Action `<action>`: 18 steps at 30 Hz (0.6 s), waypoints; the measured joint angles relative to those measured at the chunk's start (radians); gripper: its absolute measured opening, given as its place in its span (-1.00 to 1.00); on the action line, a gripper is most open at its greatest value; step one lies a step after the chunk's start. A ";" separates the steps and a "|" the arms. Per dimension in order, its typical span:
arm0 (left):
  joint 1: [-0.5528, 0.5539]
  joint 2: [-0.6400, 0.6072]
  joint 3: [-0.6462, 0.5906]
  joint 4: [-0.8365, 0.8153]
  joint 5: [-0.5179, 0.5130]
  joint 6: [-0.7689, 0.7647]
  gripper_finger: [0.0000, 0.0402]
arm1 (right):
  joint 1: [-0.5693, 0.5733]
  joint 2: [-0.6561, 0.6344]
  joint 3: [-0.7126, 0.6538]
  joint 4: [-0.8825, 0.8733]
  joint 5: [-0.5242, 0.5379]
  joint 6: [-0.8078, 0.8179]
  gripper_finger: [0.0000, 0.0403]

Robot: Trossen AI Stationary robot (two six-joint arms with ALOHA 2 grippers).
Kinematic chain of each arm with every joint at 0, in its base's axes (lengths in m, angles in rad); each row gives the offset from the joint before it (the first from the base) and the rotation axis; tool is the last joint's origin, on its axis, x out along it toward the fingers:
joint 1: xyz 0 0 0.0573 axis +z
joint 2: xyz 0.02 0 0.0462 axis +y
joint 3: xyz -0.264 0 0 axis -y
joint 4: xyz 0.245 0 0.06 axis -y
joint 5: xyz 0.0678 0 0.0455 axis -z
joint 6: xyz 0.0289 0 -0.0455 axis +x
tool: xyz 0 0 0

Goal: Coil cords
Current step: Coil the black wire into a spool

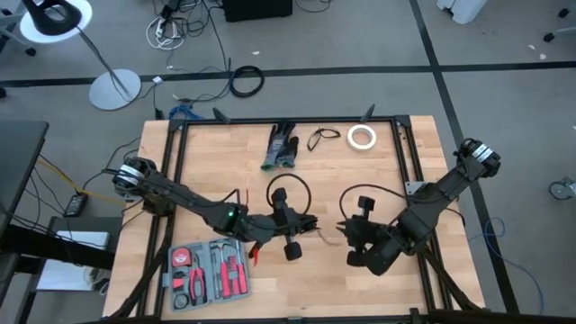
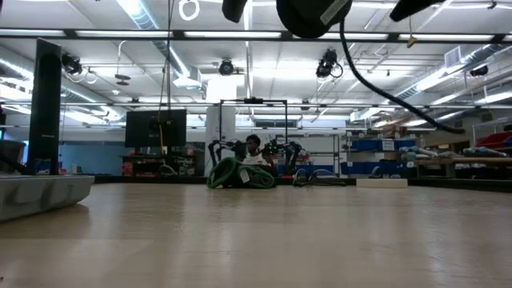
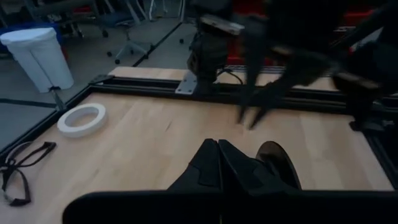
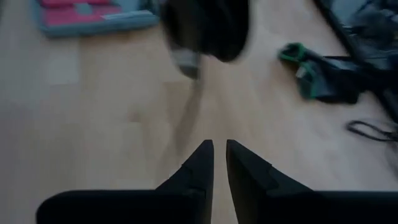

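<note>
We judge the cords [image 1: 288, 191], looping over mid-surface [image 1: 378, 279] by the closed left claw [image 1: 310, 223], light and floppy, best taken near the bundle; the right claw [image 1: 345, 229] stands slightly parted, empty.

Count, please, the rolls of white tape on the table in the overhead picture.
1. The white tape roll lies flat near the table's far edge on the right arm's side, beside the glasses. Both arms cover part of the table, so another could be hidden.
</note>
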 joint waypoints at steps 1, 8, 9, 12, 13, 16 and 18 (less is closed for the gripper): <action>0.000 0.001 0.000 0.000 0.000 -0.001 -1.00 | 0.004 0.000 0.000 0.020 -0.009 0.000 -0.80; 0.001 0.002 0.000 0.075 -0.010 0.040 -1.00 | 0.013 0.006 -0.031 0.009 -0.074 0.090 -0.70; 0.001 0.002 0.000 0.079 -0.010 0.046 -1.00 | 0.020 0.006 -0.039 -0.016 -0.073 0.116 -0.68; 0.001 0.002 0.000 0.082 -0.012 0.046 -1.00 | 0.045 0.004 -0.077 -0.025 -0.084 0.184 -0.60; 0.001 0.002 0.000 0.082 -0.012 0.046 -1.00 | 0.053 0.005 -0.093 -0.025 -0.098 0.202 -0.58; 0.001 0.002 0.000 0.083 -0.012 0.046 -1.00 | 0.080 0.005 -0.134 0.005 -0.132 0.245 -0.49; 0.001 0.002 0.000 0.084 -0.012 0.046 -1.00 | 0.098 0.005 -0.158 0.014 -0.141 0.268 -0.43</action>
